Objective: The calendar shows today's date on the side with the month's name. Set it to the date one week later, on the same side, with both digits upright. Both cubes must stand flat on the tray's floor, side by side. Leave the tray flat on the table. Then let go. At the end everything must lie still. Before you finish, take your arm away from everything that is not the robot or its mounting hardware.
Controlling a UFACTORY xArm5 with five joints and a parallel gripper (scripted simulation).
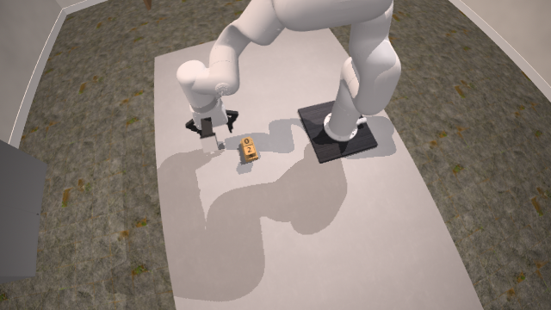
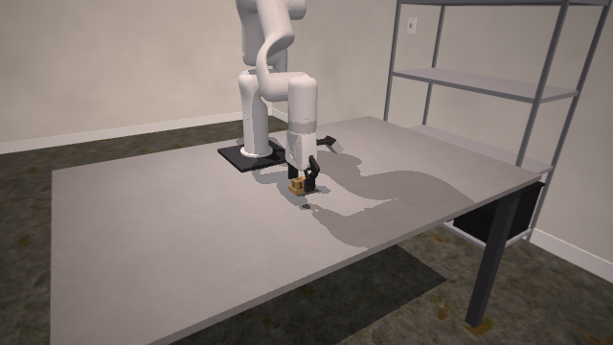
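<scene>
The small wooden calendar tray (image 1: 250, 158) stands flat on the table with two orange cubes side by side in it. Seen from above, one cube (image 1: 246, 141) shows a 0 on top and the other cube (image 1: 249, 150) shows a 2. In the exterior view the calendar (image 2: 299, 190) shows a 1 on one side face; the month's name is too small to read. My gripper (image 1: 212, 128) is open and empty, hanging just above the table beside the calendar. In the exterior view the gripper (image 2: 320, 158) has one dark finger partly covering the calendar.
My arm's black base plate (image 1: 337, 131) sits on the table behind the calendar. A metal shelf rack (image 2: 479, 96) stands past the table's far side with a black bin (image 2: 498, 216) under it. A grey cabinet (image 1: 17, 215) stands on the floor.
</scene>
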